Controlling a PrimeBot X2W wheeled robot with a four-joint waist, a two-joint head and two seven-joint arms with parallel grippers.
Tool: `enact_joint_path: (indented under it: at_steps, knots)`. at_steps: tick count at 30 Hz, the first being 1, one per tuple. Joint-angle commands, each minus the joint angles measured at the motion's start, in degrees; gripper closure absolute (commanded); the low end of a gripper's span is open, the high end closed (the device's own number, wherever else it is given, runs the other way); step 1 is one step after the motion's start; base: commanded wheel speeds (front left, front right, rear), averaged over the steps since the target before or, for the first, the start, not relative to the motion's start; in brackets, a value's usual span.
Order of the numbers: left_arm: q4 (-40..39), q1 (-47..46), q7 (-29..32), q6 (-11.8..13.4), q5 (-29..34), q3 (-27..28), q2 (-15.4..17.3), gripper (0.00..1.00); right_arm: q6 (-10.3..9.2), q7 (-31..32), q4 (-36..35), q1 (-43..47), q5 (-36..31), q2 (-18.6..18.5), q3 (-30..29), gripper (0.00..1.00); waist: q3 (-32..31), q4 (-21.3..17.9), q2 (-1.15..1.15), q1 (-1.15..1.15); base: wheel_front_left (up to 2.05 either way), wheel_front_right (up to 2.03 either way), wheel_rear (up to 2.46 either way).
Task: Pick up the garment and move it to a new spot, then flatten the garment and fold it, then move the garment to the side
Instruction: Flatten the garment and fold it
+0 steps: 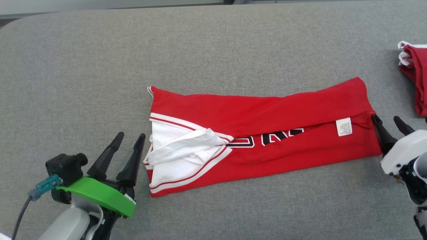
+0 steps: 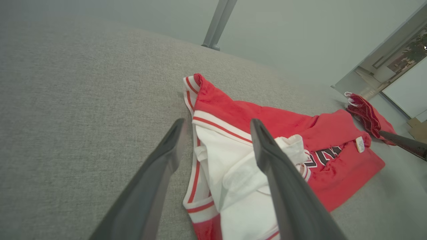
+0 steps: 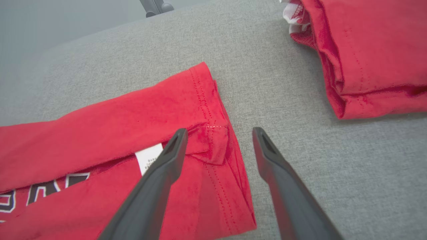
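Left gripper (image 1: pixel 131 134) is held at lower left of head view, fingers (image 1: pixel 135 160) spread apart, pointed up and slightly right. Right gripper (image 1: pixel 385 117) is held at right edge, likewise spread, pointed up-left.

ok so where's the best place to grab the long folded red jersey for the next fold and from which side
Probably its two short ends. The jersey lies as a long flat strip, so the open right gripper suits the stitched hem end, coming from the right, and the open left gripper the white-trimmed end from the left. Pinch all layers at the edge.
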Motion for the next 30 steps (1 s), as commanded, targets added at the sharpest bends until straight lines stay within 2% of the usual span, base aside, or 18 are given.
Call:
enact_joint_path:
  at_steps: [1, 4, 7, 12, 17, 21, 30]
  knots:
    - [-0.60, 2.22, -0.13, 1.82, 3.01, 2.27, -1.34, 0.00, -0.07, -1.34, -0.65, 2.07, 0.71, 0.05, -0.52, 0.00, -2.50, 0.94, 0.00, 0.00, 0.00, 0.00, 0.00]
    - [-2.12, 5.57, -0.07, 5.28, 10.20, 6.20, -4.23, 0.00, -0.07, -4.41, -2.14, 5.22, 1.85, 0.44, -1.19, 0.00, -4.00, 2.12, 0.00, 0.00, 0.00, 0.00, 0.00]
    - [-3.82, 8.75, -0.07, 7.67, 17.10, 8.32, -7.65, 0.00, -0.06, -6.70, -2.35, 8.24, 3.16, 0.92, -1.48, 0.00, -5.19, 3.62, 0.00, 0.00, 0.00, 0.00, 0.00]
    - [-6.21, 13.07, -0.07, 8.33, 27.87, 11.09, -13.17, 0.00, -0.06, -10.50, -0.13, 10.69, 4.06, 2.03, -2.84, 0.00, -6.54, 6.68, 0.00, 0.00, 0.00, 0.00, 0.00]
    - [-6.94, 16.71, -0.07, 6.65, 37.17, 12.57, -16.74, 0.00, -0.07, -12.66, 4.57, 9.01, 4.23, 3.35, -5.86, 0.00, -7.29, 9.56, 0.00, 0.00, 0.00, 0.00, 0.00]
    - [-6.44, 18.20, -0.07, 5.07, 40.19, 13.35, -18.22, 0.00, -0.06, -11.93, 8.76, 7.02, 3.35, 3.73, -8.43, 0.00, -7.39, 10.84, 0.00, 0.00, 0.00, 0.00, 0.00]
    - [-5.64, 19.22, -0.07, 0.52, 44.36, 16.58, -21.76, 0.00, -0.04, -4.72, 20.01, -0.79, -2.24, 3.24, -14.60, 0.00, -6.40, 13.49, 0.00, 0.00, 0.00, 0.00, 0.00]
